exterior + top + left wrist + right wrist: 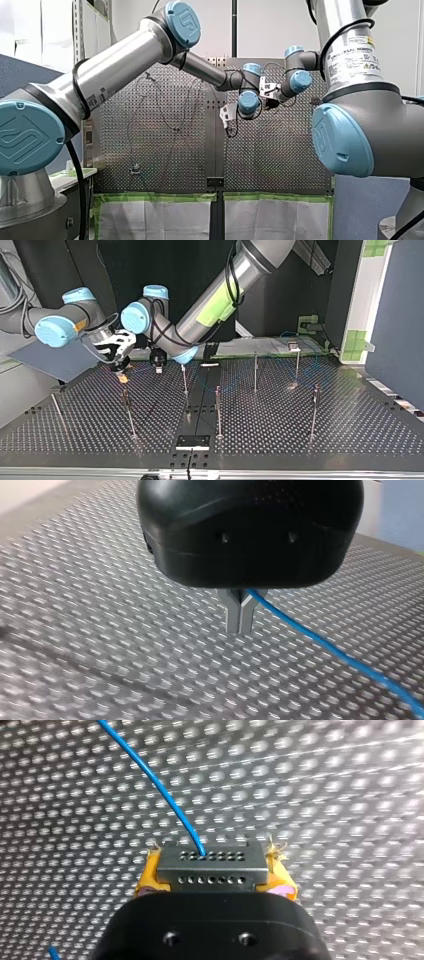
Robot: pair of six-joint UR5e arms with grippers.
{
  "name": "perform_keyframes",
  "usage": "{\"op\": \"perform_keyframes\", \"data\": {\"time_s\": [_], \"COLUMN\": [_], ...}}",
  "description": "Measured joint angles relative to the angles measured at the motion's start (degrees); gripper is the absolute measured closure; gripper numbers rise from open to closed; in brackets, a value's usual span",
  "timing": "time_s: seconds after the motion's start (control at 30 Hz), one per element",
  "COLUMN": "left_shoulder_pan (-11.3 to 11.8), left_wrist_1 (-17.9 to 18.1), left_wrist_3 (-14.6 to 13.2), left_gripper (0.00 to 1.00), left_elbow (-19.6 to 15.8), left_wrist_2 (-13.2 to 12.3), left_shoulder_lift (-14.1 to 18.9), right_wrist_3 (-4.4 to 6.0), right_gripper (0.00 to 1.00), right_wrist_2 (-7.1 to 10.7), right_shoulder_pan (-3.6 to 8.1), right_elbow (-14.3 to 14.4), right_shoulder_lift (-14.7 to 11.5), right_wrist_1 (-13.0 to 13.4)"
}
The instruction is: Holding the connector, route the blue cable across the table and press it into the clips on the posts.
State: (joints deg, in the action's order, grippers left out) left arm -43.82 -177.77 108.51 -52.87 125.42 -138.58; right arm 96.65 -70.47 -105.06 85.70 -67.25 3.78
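Note:
In the right wrist view my right gripper (212, 870) is shut on a grey connector (210, 860) with rows of small holes, held between yellow pads (150, 872). The blue cable (150, 775) leaves the connector and runs away over the perforated table. In the left wrist view my left gripper (240, 629) has its metal fingers pressed together, and the blue cable (320, 640) comes out from between them near their base. In the top view the two grippers hang close together at the back left, my right gripper (120, 365) beside my left gripper (158, 366).
Several thin posts stand on the table (280, 440), among them a post (129, 412) ahead of the grippers, a post (218, 410) at the middle and a post (314, 410) to the right. A black plate (192, 441) lies at the near edge.

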Motion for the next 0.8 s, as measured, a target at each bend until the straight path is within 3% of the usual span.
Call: {"op": "perform_keyframes", "data": {"time_s": [0.4,0.8], "left_shoulder_pan": [-0.64,-2.24], "left_wrist_1": [-0.59,-2.57], "left_wrist_3": [-0.23,-0.16], "left_gripper": [0.99,0.99], "left_elbow": [-0.02,-0.09], "left_wrist_2": [1.45,6.28], "left_shoulder_lift": [4.65,10.48], "right_wrist_3": [1.07,1.91], "right_gripper": [1.0,1.0], "right_wrist_2": [0.44,1.3], "right_shoulder_pan": [0.62,0.97], "right_elbow": [-1.75,-3.04], "right_shoulder_lift": [-5.54,-9.42], "right_wrist_1": [-2.85,-5.68]}}
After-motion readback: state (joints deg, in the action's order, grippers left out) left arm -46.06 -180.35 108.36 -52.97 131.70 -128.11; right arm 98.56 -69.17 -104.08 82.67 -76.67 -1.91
